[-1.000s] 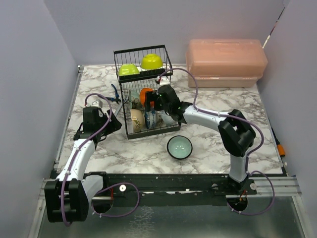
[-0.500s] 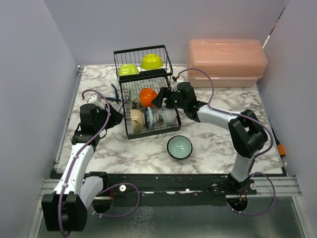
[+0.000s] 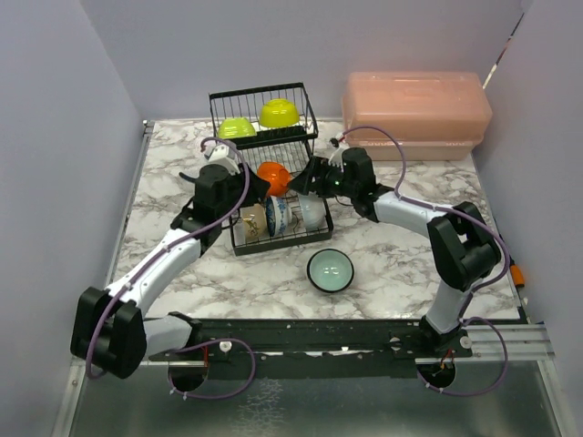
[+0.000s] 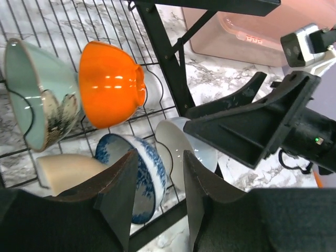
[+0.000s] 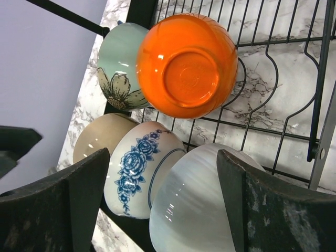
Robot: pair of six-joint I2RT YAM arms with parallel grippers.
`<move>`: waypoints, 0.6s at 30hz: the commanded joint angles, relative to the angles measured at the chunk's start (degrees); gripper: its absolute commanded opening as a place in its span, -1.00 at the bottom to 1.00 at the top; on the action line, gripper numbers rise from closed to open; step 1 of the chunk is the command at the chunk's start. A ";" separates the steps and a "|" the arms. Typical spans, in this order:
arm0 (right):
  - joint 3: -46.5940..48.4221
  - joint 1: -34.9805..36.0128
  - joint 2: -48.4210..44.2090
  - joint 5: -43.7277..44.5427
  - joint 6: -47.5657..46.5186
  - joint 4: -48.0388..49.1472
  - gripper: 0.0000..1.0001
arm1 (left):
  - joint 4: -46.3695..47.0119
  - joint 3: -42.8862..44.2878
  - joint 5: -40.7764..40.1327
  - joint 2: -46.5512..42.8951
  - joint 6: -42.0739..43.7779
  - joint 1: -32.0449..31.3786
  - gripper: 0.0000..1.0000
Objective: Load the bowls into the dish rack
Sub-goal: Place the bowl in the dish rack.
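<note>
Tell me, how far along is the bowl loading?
Mostly done: two yellow-green bowls sit high in the dish rack, and the orange bowl, blue-patterned bowl and white bowl stand below. In hand: nothing; left gripper and right gripper are open by the rack. Left: the teal bowl on the table.

The dish rack (image 3: 282, 244) is black wire. On its upper shelf are two yellow-green bowls (image 3: 237, 128) (image 3: 279, 113). On the lower tier, the orange bowl (image 5: 186, 65) is glossy and plain. The pale teal bowl (image 5: 118, 65) beside it carries a cream flower with dark outlines. The beige bowl (image 5: 97, 139) has a golden-brown pattern, the rose bowl (image 5: 139, 176) is white with blue roses and a blue line, and the white bowl (image 5: 194, 210) is milky and unpatterned. Near the table's front edge, the loose bowl (image 3: 330, 270) is pale teal inside with a dark outside. The table (image 3: 392, 264) is white marble veined grey, and the box (image 3: 414, 114) at its far right corner is translucent pink
</note>
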 commanded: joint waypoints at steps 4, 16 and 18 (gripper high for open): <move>-1.97 -1.62 -3.25 -4.82 0.89 -0.17 0.72 | 9.58 1.41 -16.63 9.23 -2.09 -3.57 -0.12; -4.37 -2.52 -5.38 -5.99 -0.22 -1.24 0.72 | 15.62 2.97 -19.56 17.51 0.15 -3.62 0.20; -4.40 -2.60 -5.38 -6.18 -0.21 -1.17 0.72 | 16.11 3.67 -18.05 18.98 -0.16 -3.62 0.20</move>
